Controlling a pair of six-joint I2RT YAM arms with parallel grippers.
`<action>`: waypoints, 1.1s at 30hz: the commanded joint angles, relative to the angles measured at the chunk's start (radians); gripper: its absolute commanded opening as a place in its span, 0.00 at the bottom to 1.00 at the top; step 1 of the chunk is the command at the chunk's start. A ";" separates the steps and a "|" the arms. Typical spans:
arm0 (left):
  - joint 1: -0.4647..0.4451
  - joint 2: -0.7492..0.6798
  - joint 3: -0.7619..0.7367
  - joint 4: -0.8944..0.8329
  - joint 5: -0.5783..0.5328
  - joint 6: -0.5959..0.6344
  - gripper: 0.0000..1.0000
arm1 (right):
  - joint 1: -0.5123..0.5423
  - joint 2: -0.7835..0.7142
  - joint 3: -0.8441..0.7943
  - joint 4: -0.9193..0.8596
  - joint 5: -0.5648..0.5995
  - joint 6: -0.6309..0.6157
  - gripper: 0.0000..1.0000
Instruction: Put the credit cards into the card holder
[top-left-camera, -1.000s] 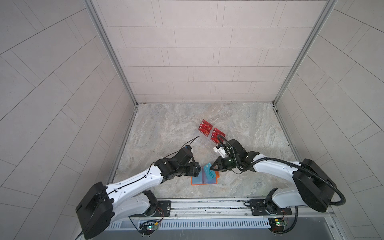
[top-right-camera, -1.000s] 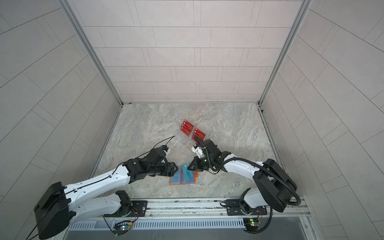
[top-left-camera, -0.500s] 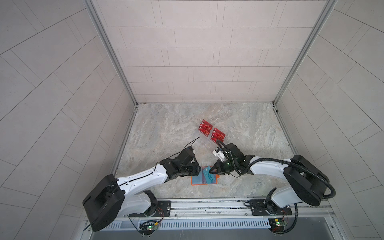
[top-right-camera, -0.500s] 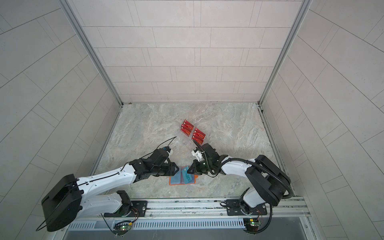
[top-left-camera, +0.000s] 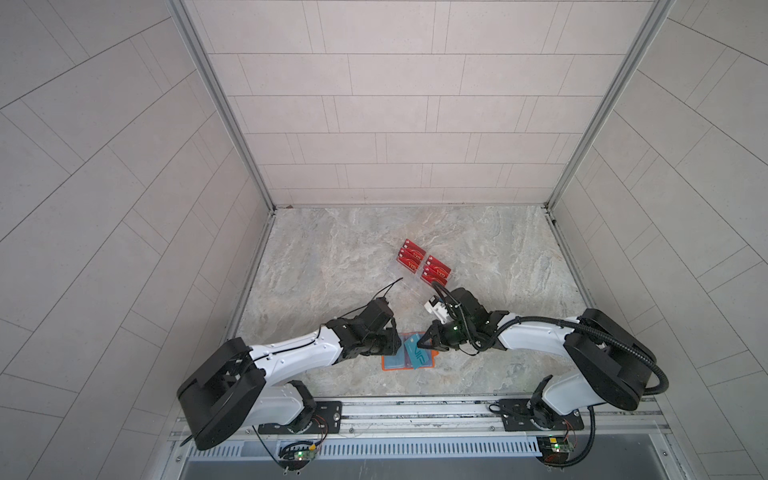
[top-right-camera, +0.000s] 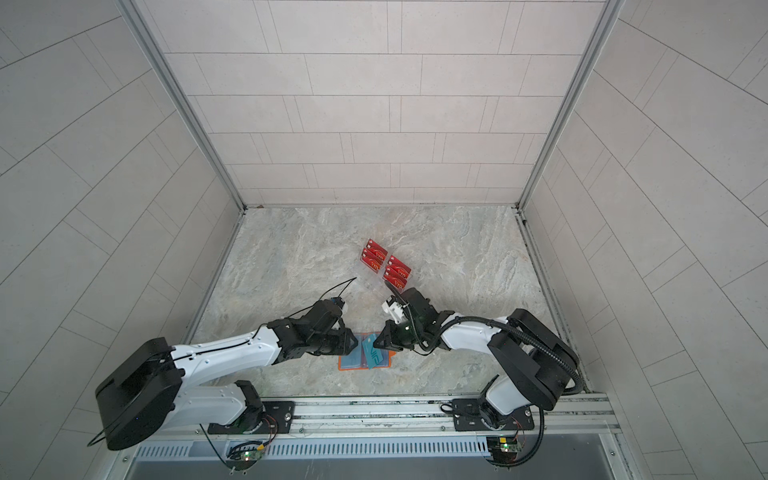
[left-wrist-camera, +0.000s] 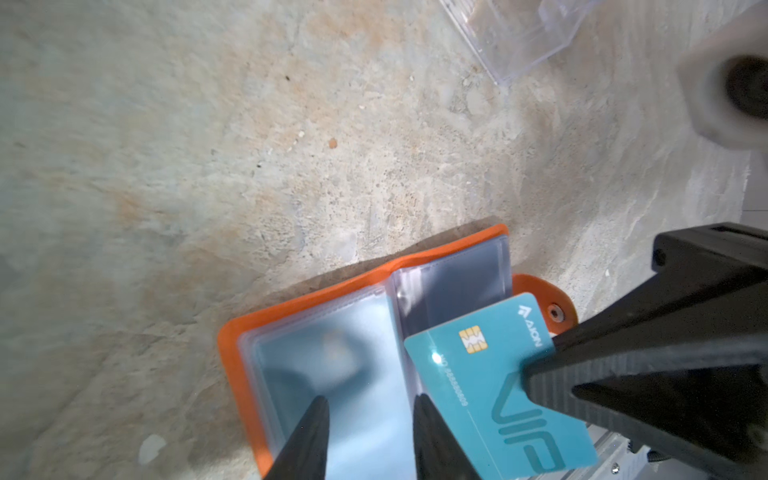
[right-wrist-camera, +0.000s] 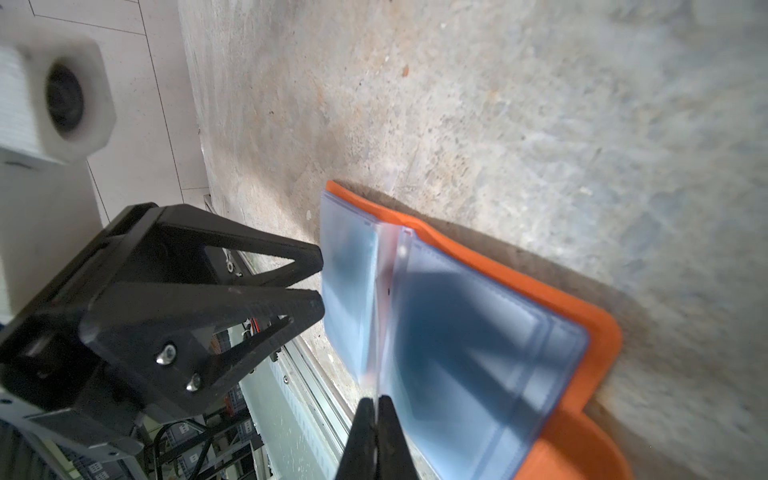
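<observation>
**Card over holder**

The right fingers pinch a teal credit card just over the open card holder. The left fingers stand apart above its left page. It lies near the surface's front edge, with bare room behind.

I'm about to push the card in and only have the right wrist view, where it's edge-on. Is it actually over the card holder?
Observer: Yes. In the left wrist view the teal card, pinched by the right gripper, lies tilted over the card holder's page nearer the strap tab.
Operator: Is any of it in a sleeve?
Observer: Not that I can see. Its printed face lies on top of the clear sleeves, and no edge looks tucked in.
Operator: Are more cards left to do?
Observer: Yes. Both top views show two groups of red cards, farther back than the card holder.
</observation>
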 joint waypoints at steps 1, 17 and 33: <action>-0.004 0.013 -0.015 -0.017 -0.022 0.011 0.40 | 0.007 -0.024 0.000 -0.014 0.018 0.014 0.00; -0.002 0.043 -0.026 -0.028 -0.022 0.014 0.38 | 0.034 -0.023 0.016 -0.015 0.016 0.008 0.00; -0.004 0.027 -0.037 -0.043 -0.029 0.008 0.37 | 0.033 0.047 0.004 0.100 0.031 0.052 0.00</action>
